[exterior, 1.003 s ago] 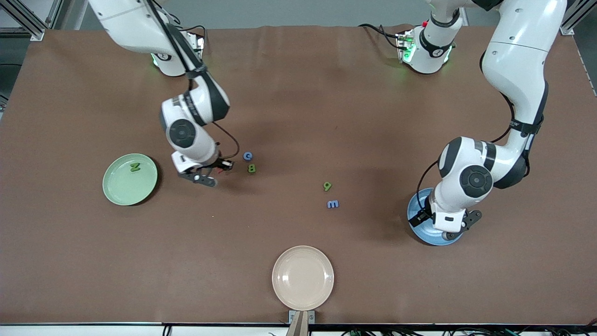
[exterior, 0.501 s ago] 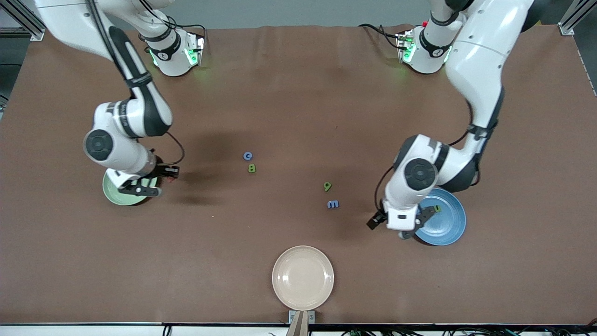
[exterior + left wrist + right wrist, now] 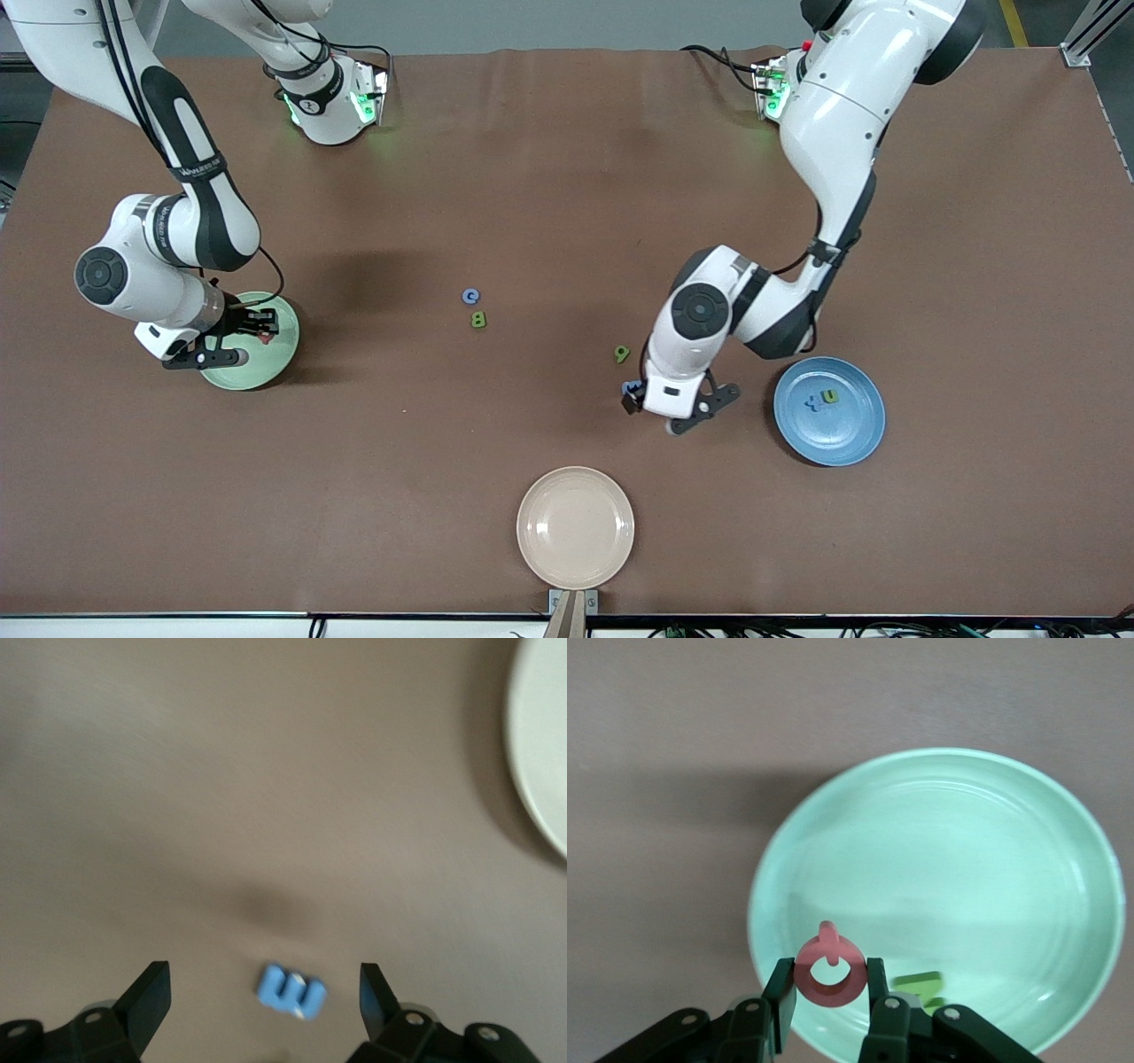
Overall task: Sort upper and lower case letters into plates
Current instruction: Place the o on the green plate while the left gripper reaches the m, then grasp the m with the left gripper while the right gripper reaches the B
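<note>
My right gripper (image 3: 257, 335) is shut on the red Q (image 3: 830, 970) and holds it over the pale green plate (image 3: 270, 368), near its rim. The green N (image 3: 921, 983) lies in that plate, partly hidden by a finger. My left gripper (image 3: 640, 397) is open and low over the blue m (image 3: 292, 990), which lies on the table between its fingers (image 3: 151, 997). The green g (image 3: 622, 354) lies just farther from the camera than the m. The blue C (image 3: 470, 296) and green B (image 3: 478, 320) lie together mid-table. The blue plate (image 3: 850, 434) holds the blue t (image 3: 811, 403) and green u (image 3: 830, 397).
A cream-beige plate (image 3: 576, 527) sits at the table's near edge, in the middle; its rim also shows in the left wrist view (image 3: 540, 771). The brown table mat (image 3: 567, 195) covers the whole surface.
My right gripper has carried the red Q from beside the C and B to over the green plate. My left gripper has moved from over the blue plate to over the m.
</note>
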`<action>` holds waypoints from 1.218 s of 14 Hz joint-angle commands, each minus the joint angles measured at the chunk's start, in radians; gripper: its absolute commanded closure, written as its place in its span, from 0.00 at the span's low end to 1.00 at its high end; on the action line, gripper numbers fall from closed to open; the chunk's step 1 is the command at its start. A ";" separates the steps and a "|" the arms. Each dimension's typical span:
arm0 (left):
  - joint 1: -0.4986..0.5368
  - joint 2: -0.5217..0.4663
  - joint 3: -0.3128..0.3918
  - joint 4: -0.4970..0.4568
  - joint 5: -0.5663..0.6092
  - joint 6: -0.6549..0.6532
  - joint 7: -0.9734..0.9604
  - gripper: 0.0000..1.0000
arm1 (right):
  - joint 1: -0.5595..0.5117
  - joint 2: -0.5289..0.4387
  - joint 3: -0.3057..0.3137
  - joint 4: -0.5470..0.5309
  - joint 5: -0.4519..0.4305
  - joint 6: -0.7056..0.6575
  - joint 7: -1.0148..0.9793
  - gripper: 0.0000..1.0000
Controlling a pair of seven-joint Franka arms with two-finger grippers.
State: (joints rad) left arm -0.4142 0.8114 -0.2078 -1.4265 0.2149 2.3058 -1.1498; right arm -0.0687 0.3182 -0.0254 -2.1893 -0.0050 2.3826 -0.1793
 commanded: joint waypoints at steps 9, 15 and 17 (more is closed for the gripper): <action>-0.054 0.090 0.019 0.090 0.008 -0.011 0.334 0.19 | -0.037 0.076 0.021 -0.047 -0.039 0.135 -0.006 0.73; -0.051 0.104 0.019 0.089 0.000 -0.011 0.326 0.31 | -0.037 0.064 0.021 -0.046 -0.039 0.116 -0.006 0.00; -0.051 0.112 0.019 0.089 0.000 -0.009 0.324 0.43 | -0.028 0.012 0.022 -0.027 -0.039 0.023 0.001 0.00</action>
State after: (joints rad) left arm -0.4632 0.9071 -0.1898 -1.3590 0.2153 2.3055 -0.8268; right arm -0.0832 0.3966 -0.0217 -2.2168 -0.0332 2.4806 -0.1813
